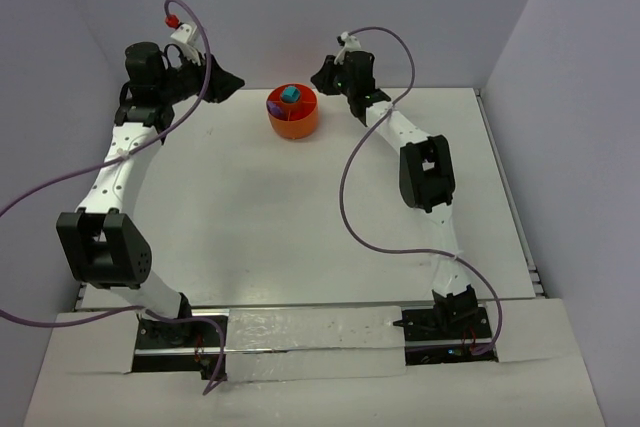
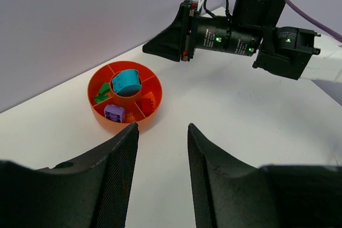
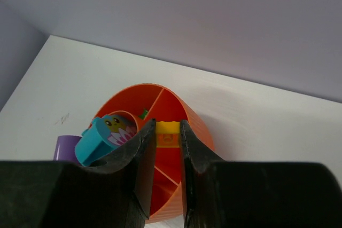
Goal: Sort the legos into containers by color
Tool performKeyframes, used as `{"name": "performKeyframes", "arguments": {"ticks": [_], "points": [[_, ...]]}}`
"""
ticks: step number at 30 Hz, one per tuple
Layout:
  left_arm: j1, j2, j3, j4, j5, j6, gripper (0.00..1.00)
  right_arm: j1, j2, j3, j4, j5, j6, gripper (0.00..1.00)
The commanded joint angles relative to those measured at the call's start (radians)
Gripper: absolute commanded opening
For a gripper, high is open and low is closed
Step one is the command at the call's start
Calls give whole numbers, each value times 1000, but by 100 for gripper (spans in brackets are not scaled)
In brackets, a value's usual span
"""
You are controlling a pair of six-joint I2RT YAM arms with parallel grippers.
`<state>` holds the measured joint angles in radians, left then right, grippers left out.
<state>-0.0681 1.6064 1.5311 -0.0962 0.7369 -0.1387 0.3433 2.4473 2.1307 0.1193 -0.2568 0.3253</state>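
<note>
The round orange tub point(image 1: 292, 119) stands at the back middle of the table. In the left wrist view, the tub point(image 2: 94, 106) holds a teal-blue brick point(image 2: 126, 81) in its central ring, a purple brick point(image 2: 114, 112), a green brick point(image 2: 101, 93) and an orange brick point(image 2: 148, 101) in separate compartments. My right gripper point(image 3: 166, 123) is shut on a small orange-yellow brick point(image 3: 168, 133) and holds it over an orange compartment of the tub point(image 3: 199, 122). My left gripper point(image 2: 162, 127) is open and empty, high above the table to the left of the tub.
Grey walls close in the back and both sides of the table. The right arm's wrist point(image 2: 235, 30) hangs just behind the tub in the left wrist view. A purple cable point(image 1: 352, 197) loops over the table by the right arm.
</note>
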Motion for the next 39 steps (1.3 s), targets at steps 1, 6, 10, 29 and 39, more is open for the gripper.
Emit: {"name": "performKeyframes", "arguments": {"ticks": [1, 6, 10, 29, 39], "points": [[7, 20, 40, -6, 33, -18, 49, 29, 18, 60, 68, 4, 12, 0], [7, 29, 58, -9, 45, -21, 49, 33, 30, 67, 65, 5, 17, 2], [7, 34, 64, -10, 52, -23, 49, 36, 33, 67, 65, 3, 21, 4], [7, 60, 96, -16, 59, -21, 52, 40, 46, 75, 68, -2, 38, 42], [7, 63, 98, -16, 58, -22, 52, 39, 31, 80, 68, -23, 51, 50]]}}
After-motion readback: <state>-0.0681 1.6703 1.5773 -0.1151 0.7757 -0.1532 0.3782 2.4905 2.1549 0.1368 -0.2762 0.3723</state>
